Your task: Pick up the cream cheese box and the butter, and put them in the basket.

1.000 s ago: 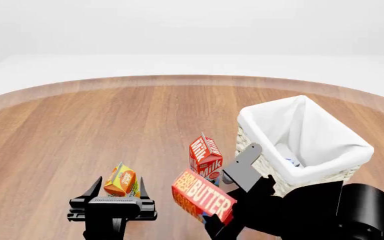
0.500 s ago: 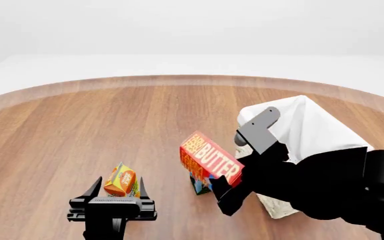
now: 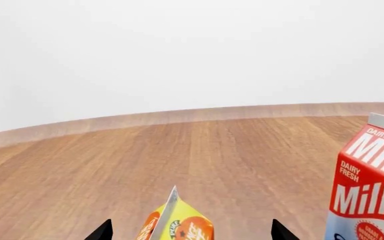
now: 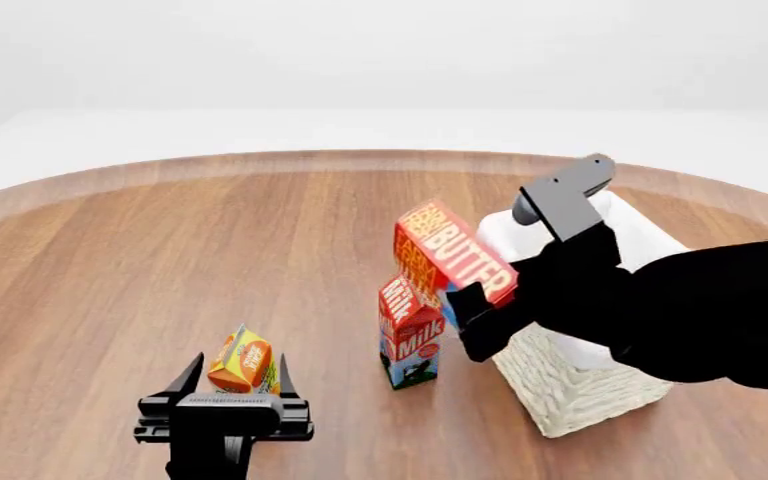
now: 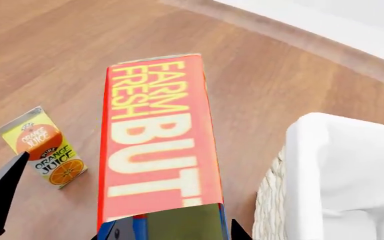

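The table (image 4: 157, 260) spreads wide and brown under everything, and the basket (image 4: 558, 395) stands at its right side, mostly hidden behind my right arm in the head view. My right tool (image 4: 471, 320) is clamped on the butter (image 4: 454, 250), which I hold in the air, tilted, above the milk carton (image 4: 410, 335) and just beside the basket's near rim. So I judge the step in hand to be carrying the butter to the basket; the next move calls for bringing it over the white liner, clear of the rim, before I let go, and keeping it off the milk carton's top. My left tool (image 4: 231, 400) sits spread wide and empty, with the orange juice carton (image 4: 241, 362) between its tips. The cream cheese box I cannot find on the table in any view; it may already lie in the basket, but the arm covers the inside. The right wrist view shows the liner's folded edge (image 5: 339, 165) close beside the butter's face, which the head view hides; the left wrist view shows only the two cartons and bare table.
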Tool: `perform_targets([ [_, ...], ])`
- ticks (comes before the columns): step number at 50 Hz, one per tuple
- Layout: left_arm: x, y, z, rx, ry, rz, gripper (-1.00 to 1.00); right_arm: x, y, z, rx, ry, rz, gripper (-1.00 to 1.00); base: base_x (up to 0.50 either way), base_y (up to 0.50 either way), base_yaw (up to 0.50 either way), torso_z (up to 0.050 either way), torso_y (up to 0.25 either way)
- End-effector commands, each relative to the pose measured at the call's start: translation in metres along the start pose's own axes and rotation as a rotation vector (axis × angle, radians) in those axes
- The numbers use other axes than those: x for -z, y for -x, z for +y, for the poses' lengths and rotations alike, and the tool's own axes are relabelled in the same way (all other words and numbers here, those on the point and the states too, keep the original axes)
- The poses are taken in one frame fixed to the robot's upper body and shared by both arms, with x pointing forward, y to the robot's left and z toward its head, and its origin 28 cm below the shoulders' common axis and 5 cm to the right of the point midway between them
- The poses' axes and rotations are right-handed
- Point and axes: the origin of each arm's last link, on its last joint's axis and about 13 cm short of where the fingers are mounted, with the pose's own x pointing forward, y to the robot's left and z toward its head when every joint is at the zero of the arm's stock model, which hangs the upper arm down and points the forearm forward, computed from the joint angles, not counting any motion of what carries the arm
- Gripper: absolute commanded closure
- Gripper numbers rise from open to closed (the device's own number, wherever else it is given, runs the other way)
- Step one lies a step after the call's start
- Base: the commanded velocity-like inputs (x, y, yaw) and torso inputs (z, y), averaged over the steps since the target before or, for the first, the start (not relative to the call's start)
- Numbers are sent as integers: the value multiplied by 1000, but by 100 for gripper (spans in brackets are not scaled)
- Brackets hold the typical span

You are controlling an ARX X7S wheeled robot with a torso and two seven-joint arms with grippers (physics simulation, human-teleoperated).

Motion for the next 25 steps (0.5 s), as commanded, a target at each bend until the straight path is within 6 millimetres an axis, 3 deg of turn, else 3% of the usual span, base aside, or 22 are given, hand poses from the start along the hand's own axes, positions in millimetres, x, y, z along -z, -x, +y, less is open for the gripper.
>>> perform_targets([
  [1,0,0,0,-1,-1,0,-100,-18,13,-11,65,-33,-75,100,0,0,0,0,0],
  [25,0,-1,0,-1,-1,0,-100,-32,26,-37,177,-114,-110,100,0,0,0,0,1],
])
